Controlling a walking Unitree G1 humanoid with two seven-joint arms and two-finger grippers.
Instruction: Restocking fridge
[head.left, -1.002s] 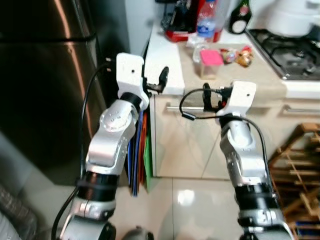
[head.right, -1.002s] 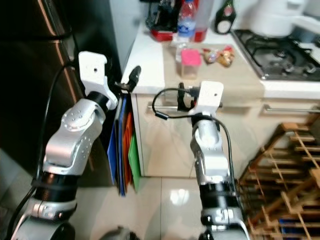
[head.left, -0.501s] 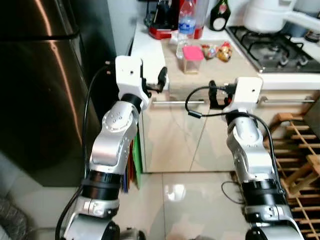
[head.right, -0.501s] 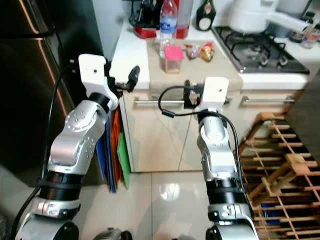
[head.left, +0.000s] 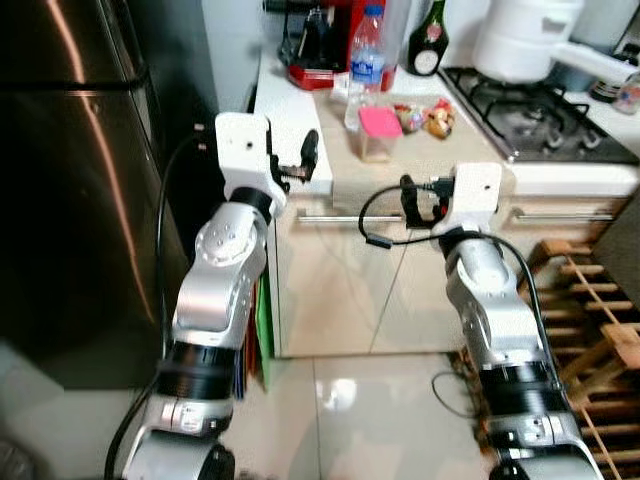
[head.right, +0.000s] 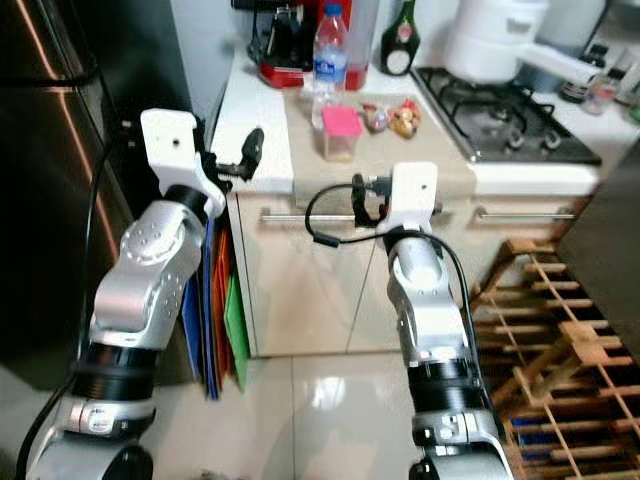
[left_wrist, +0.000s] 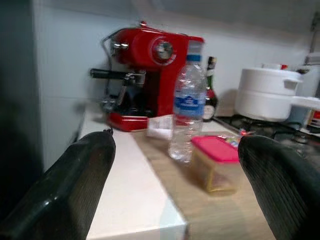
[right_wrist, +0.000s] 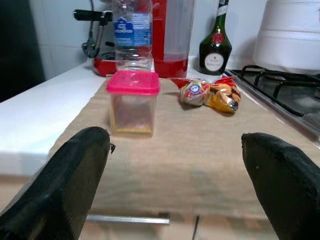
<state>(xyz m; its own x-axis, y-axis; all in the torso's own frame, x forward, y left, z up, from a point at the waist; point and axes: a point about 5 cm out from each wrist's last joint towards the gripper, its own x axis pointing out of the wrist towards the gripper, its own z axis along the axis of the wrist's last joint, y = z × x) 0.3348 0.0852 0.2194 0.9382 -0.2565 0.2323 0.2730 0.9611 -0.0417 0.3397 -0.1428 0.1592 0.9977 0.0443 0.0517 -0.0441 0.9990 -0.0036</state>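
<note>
Left gripper (left_wrist: 172, 200): fingers spread wide, empty, raised at the counter's edge. Ahead of it, water bottle (left_wrist: 187, 117) upright beside a pink-lidded container (left_wrist: 217, 163). Right gripper (right_wrist: 175, 185): likewise wide apart, empty, facing that container; snack packets (right_wrist: 210, 93) lie beyond. Steel fridge (head.left: 70, 180) left of both, doors closed, top cut off.
</note>
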